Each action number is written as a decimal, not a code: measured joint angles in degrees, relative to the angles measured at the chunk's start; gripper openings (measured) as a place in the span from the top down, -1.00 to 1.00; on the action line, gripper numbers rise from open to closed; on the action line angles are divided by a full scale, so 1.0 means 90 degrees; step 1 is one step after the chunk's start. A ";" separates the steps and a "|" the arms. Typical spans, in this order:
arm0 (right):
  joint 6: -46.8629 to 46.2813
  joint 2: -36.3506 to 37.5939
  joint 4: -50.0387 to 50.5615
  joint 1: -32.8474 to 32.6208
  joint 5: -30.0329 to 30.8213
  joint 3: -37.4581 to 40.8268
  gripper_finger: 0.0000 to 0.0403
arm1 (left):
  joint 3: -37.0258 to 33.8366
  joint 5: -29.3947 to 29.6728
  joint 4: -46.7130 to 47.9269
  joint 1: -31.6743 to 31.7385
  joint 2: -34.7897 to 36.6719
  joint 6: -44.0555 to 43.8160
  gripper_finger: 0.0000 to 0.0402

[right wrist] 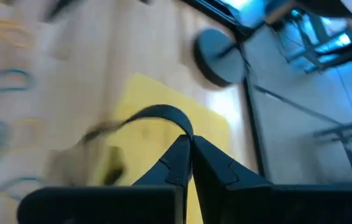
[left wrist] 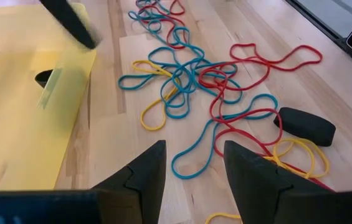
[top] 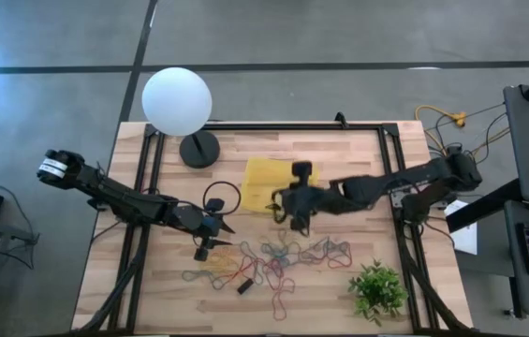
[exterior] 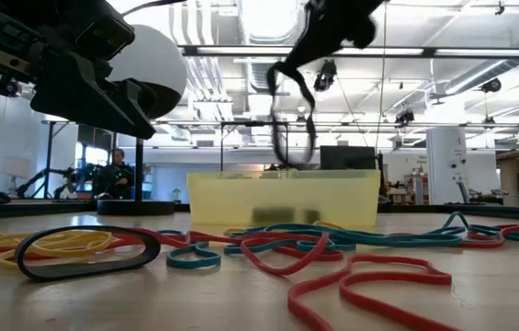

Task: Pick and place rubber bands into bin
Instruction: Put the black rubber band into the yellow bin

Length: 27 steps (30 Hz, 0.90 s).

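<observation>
Nearest band: black loop (exterior: pixel 87 253) lying flat on the table (top: pixel 330 300) in the low view, with red, teal and yellow rubber bands (top: pixel 278 257) tangled behind it; most of the task's things are still loose on the wood, between the bin and the table's front edge

Right gripper: right gripper (right wrist: pixel 187 163) raised over the bin's near edge; fingers pressed together, pinching a black band (right wrist: pixel 157 114) that arches up from the tips in its wrist view and dangles as a dark loop in the low view — held high, I'd judge, so the floppy loop clears the wall before it is let go

Left gripper: left gripper (left wrist: pixel 191 174) low over the left part of the pile, just beside the bin; fingers spread with nothing between them, aimed at a teal loop — placed, it seems, for the next pick

Bin: yellow bin (top: pixel 266 187) beside the lamp's base; one small dark thing (left wrist: pixel 45 78) lies inside — whether it is a band I cannot tell; otherwise the floor looks bare

Odd bit: wide black band (left wrist: pixel 306 123) among the red and yellow loops; it could snag a pick
</observation>
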<state>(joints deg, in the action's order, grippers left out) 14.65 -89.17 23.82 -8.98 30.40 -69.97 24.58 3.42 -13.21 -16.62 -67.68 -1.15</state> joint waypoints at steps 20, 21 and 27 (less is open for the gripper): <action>-0.0296 -0.0738 -0.0109 0.1517 -0.1123 0.0674 0.96 | -0.0058 0.0000 -0.0004 0.0001 0.0000 0.0002 0.27; -0.0383 -0.0740 -0.0120 0.1517 -0.1124 0.0697 0.96 | -0.0058 0.0004 -0.0004 0.0000 0.0000 0.0002 0.27; -0.0499 -0.0741 -0.0200 0.1524 -0.1700 0.0729 0.92 | -0.0057 0.0002 -0.0007 0.0002 0.0000 0.0002 0.27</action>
<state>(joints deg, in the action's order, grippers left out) 10.16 -95.83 22.02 4.73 15.10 -63.42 24.06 3.44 -13.28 -16.60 -67.68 -1.13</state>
